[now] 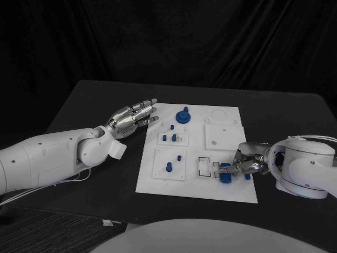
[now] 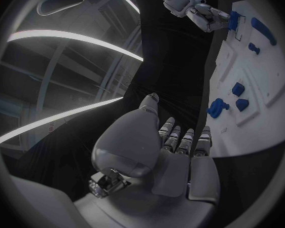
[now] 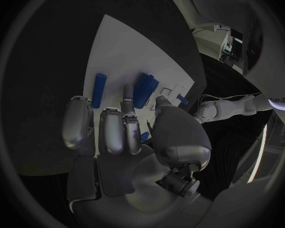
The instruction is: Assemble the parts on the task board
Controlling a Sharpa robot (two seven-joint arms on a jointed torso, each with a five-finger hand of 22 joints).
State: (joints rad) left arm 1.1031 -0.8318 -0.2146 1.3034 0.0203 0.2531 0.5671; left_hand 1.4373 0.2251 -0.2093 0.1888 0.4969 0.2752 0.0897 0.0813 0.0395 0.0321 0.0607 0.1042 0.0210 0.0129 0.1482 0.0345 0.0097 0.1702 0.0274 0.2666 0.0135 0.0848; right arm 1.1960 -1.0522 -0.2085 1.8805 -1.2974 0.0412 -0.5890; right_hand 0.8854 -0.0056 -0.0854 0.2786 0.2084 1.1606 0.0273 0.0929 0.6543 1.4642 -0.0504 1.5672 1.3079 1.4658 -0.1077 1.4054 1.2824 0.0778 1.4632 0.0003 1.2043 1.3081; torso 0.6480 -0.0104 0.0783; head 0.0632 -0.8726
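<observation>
The white task board (image 1: 225, 191) lies in the middle of the black table. A round blue part (image 1: 184, 116) stands near its far edge, and small blue pegs (image 1: 169, 167) stand in the plates on its left half. My right hand (image 1: 244, 163) is over the board's near right part, thumb and a finger near a blue part (image 1: 225, 173) (image 3: 144, 90) lying on its side. Another blue peg (image 1: 247, 176) (image 3: 99, 90) lies beside it. My left hand (image 1: 134, 117) (image 2: 174, 152) is flat and holds nothing, its fingertips at the board's far left corner.
A square white plate (image 1: 221, 136) with small holes sits on the board's right half, beyond my right hand. Bare black table (image 1: 290, 116) surrounds the board, with black curtains behind. A white cable (image 1: 32, 192) trails under my left arm.
</observation>
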